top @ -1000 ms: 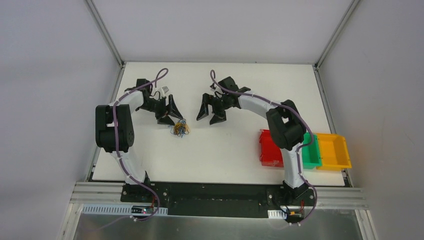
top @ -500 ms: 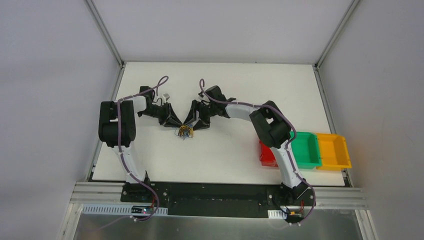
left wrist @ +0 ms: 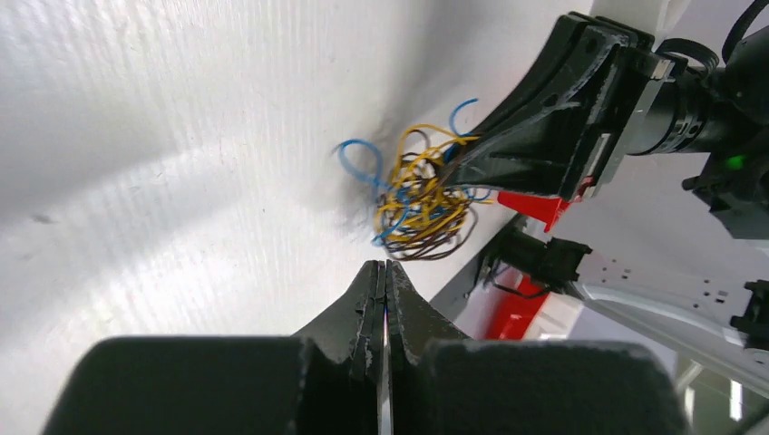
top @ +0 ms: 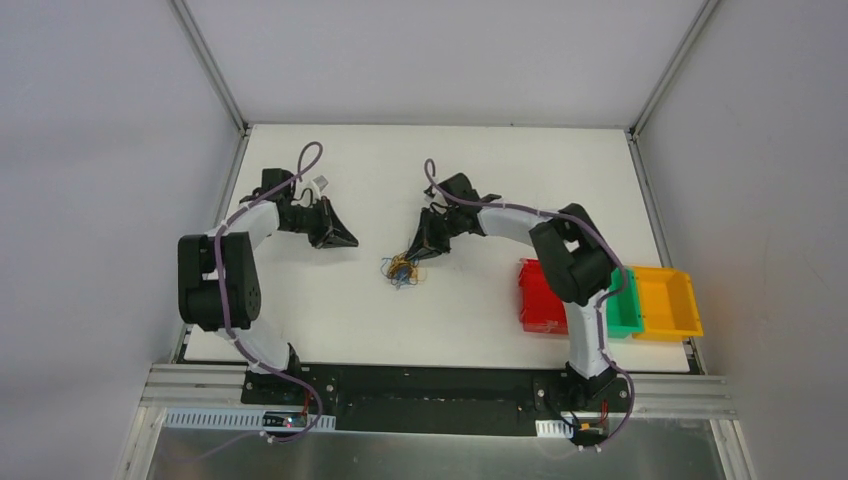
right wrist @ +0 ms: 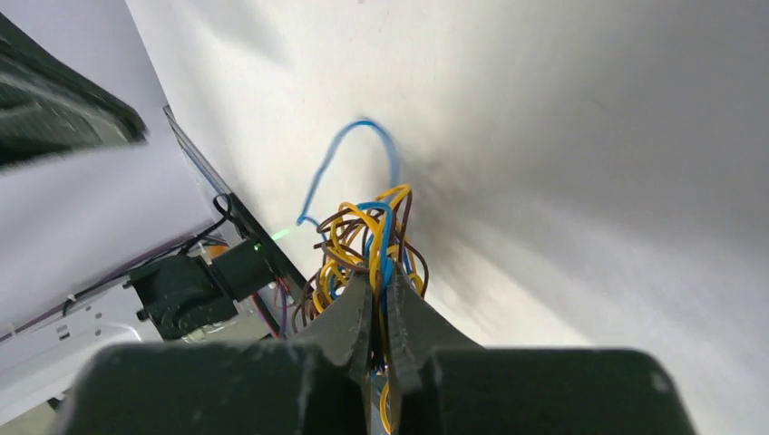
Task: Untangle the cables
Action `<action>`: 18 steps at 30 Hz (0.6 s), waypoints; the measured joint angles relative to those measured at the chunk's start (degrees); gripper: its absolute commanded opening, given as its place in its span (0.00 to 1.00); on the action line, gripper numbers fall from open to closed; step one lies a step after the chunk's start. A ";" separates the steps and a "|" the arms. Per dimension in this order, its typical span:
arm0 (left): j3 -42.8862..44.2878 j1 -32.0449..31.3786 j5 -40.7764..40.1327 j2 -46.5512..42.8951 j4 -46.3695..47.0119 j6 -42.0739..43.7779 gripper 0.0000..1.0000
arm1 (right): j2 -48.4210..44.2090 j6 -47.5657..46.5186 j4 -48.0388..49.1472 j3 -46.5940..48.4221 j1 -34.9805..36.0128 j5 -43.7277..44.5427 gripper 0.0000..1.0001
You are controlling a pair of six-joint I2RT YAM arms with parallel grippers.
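Top view, frame centre: the cables (top: 402, 270), one tangled bundle of yellow, blue and dark wires, against the white table (top: 480, 300). The right gripper (top: 417, 252) pinches the bundle's upper edge. The left gripper (top: 347, 240), left of centre, has its jaws pressed together, apart from the bundle.

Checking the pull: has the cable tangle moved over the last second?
Yes. The cables have shifted right across the table, toward the red bin, pinched in the shut right gripper.
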 measured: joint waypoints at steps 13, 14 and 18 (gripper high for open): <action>-0.24 -7.32 5.68 -10.58 -0.81 4.22 0.82 | -13.81 -5.44 -1.84 -5.35 -2.10 -5.55 0.00; -0.24 -9.38 5.79 -10.54 -0.76 4.13 0.79 | -13.81 -5.03 -1.73 -5.25 -1.57 -5.92 0.00; -0.24 -16.35 6.10 -9.57 0.04 3.28 0.49 | -13.49 -3.10 -0.66 -3.69 -0.02 -7.04 0.00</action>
